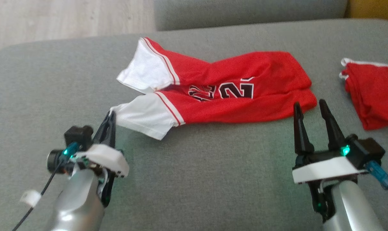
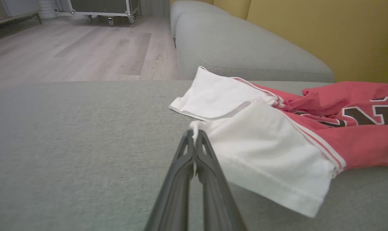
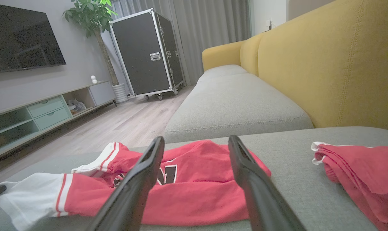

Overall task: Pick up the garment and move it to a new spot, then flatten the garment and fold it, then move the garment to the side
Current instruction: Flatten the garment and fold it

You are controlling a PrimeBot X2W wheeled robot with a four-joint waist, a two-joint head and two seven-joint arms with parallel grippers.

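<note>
Grey upholstered sofa seat [image 1: 194,179], backed by a yellow cushion [image 3: 325,64], with pale wooden floor [image 2: 68,48] beyond. Red short-sleeved jersey [image 1: 232,93], with white sleeves and black numerals, lies crumpled across the middle of the seat, sleeves toward the robot's left. Left gripper [image 1: 111,113], fingers pressed together, pinches the corner of the near white sleeve [image 2: 271,154]. Right gripper [image 1: 310,103], fingers spread wide and holding nothing, stands just beside the jersey's red hem end. Second red garment [image 1: 374,93], folded and edged with white trim, lies apart on the robot's right.
</note>
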